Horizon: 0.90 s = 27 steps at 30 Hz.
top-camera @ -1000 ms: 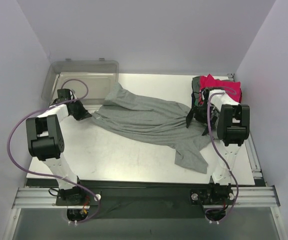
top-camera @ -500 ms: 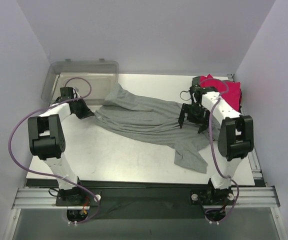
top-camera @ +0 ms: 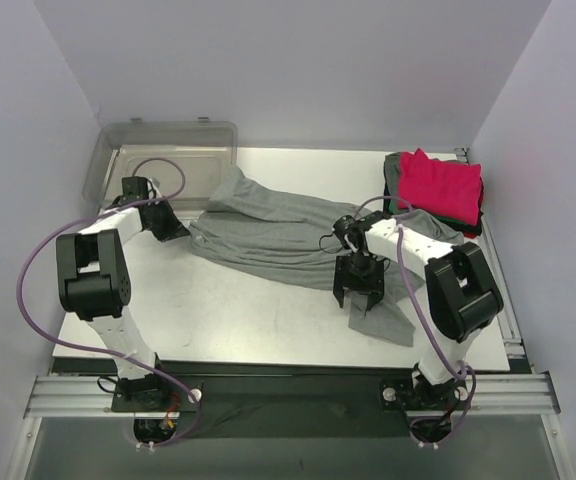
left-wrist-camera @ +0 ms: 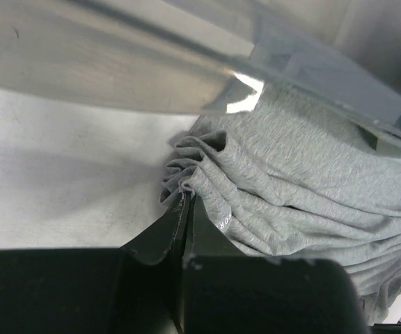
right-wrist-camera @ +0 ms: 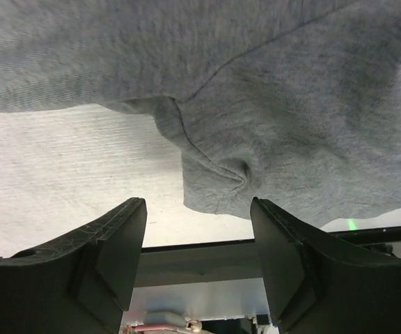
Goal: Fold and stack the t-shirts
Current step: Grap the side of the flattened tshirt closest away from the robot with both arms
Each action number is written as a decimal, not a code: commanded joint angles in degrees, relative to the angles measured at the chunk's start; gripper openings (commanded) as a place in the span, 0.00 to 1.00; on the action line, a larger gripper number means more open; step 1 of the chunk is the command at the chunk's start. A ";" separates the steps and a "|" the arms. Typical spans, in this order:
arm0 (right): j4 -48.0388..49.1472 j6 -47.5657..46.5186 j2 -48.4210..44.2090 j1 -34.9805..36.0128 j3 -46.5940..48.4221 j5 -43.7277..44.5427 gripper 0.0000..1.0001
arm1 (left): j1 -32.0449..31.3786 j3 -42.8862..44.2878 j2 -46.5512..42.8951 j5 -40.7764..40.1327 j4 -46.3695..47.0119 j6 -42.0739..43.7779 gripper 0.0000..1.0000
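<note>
The large heather-grey tee lies crumpled and stretched across the table from back left to front right. My left gripper is shut on its bunched left edge, next to the bin. My right gripper is open and empty, hanging over the tee's lower right part near the front edge. The folded stack sits at the back right, a bright pink-red shirt on top with dark and green ones under it.
A clear plastic bin stands at the back left corner, its wall close to my left gripper. Bare table lies in front of the tee. The table's front edge is just below my right fingers.
My right arm has swung from the folded stack at back right down to the tee's front right part, jaws open. The left gripper has stayed put, holding the cloth.
</note>
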 commanded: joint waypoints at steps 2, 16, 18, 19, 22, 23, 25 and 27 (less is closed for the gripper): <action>-0.81 3.56 -3.67 0.36 -3.91 -0.52 0.58 | -0.96 -1.60 -3.16 1.80 1.80 0.46 0.00; 8.33 6.11 -3.59 2.82 -12.54 -4.93 0.48 | -2.02 -2.13 -2.10 1.80 1.63 0.72 0.00; 8.78 6.02 -2.54 2.82 -12.54 -4.40 0.47 | -2.02 -2.13 -2.01 1.89 1.63 0.72 0.00; 8.78 6.11 -2.27 2.82 -12.46 -4.13 0.47 | -1.93 -2.13 -2.10 1.89 1.54 0.72 0.00; 8.60 5.94 -2.18 2.74 -12.19 -3.52 0.36 | -2.02 -2.39 -2.45 1.80 1.54 0.81 0.00; 8.34 5.94 -2.36 2.73 -11.85 -3.25 0.28 | -2.02 -2.57 -2.63 1.72 1.54 0.81 0.00; 7.55 5.67 -2.53 2.82 -11.23 -2.81 0.08 | -1.93 -2.65 -2.54 1.63 1.54 0.81 0.00; 5.88 4.97 -2.27 3.35 -9.74 -1.94 0.01 | -2.02 -2.74 -2.45 1.63 1.45 0.81 0.00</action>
